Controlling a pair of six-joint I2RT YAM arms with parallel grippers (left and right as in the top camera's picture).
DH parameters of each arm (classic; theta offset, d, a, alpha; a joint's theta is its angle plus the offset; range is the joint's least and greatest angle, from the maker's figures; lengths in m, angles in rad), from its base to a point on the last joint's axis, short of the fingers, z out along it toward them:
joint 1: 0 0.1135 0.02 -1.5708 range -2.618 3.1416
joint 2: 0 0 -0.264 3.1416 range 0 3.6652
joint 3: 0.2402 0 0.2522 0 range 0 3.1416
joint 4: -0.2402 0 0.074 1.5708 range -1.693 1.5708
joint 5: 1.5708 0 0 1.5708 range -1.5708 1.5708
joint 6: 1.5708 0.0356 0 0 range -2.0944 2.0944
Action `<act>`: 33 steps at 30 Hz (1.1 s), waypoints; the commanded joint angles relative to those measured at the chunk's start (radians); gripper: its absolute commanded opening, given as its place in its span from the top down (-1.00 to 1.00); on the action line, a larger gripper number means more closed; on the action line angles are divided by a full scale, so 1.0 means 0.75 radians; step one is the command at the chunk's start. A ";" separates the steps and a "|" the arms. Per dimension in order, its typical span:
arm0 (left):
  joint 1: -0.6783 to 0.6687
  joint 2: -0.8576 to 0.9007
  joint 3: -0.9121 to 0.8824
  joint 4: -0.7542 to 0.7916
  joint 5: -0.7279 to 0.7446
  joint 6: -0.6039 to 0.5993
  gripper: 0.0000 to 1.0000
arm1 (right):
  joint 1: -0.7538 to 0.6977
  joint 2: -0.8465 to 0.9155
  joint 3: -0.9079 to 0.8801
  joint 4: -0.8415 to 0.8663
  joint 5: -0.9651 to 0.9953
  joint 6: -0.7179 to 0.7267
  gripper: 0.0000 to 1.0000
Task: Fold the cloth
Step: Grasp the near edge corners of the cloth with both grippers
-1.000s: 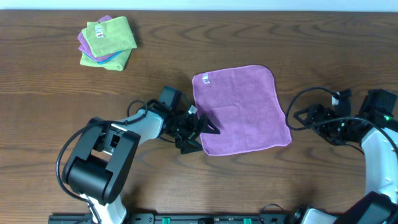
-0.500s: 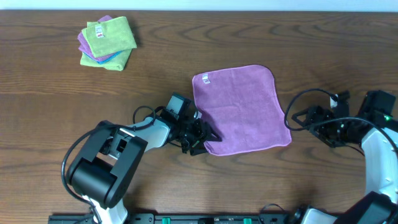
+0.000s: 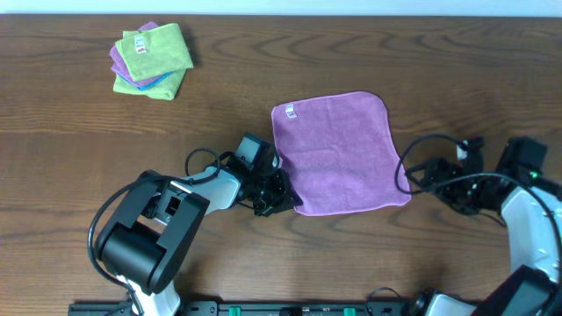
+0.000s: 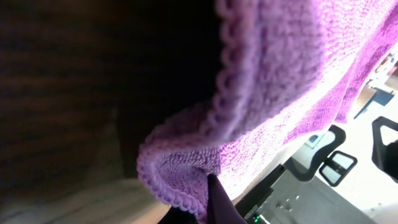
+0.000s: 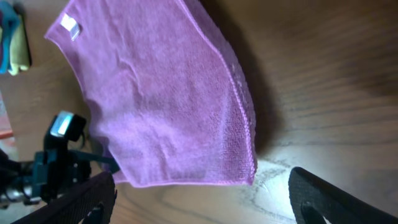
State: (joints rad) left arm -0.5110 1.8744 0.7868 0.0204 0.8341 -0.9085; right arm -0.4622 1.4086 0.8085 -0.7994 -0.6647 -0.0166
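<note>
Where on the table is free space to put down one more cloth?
Bare wood: the stretch between the stack of folded cloths and the purple cloth, and the far-right corner beyond the right gripper. Crowded: the cloth's near corners, where the left gripper pinches one and the right gripper hangs open.

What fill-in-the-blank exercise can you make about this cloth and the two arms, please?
1. The lilac square microfibre cloth carries a small ____ tag at one corner.
2. The left jaws are ____ (open/shut) on a corner of it.
3. The right jaws stand ____ (open/shut) and hold nothing.
4. The top cloth of the folded pile is lime-____.
Missing words: white; shut; open; green.
</note>
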 commanded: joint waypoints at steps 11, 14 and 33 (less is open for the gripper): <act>0.142 0.046 -0.030 -0.091 0.007 0.205 0.88 | 0.007 -0.003 -0.353 0.437 -0.102 0.159 -0.59; 0.141 0.046 -0.030 -0.092 0.008 0.205 0.88 | 0.007 0.027 -0.360 0.495 -0.107 0.218 -0.57; 0.075 0.046 -0.030 -0.039 -0.121 0.150 0.06 | 0.070 0.155 -0.360 0.645 -0.208 0.344 -0.55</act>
State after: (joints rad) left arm -0.4297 1.8690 0.7937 0.0086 0.9176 -0.7860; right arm -0.4309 1.5173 0.5426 -0.3237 -0.7925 0.2073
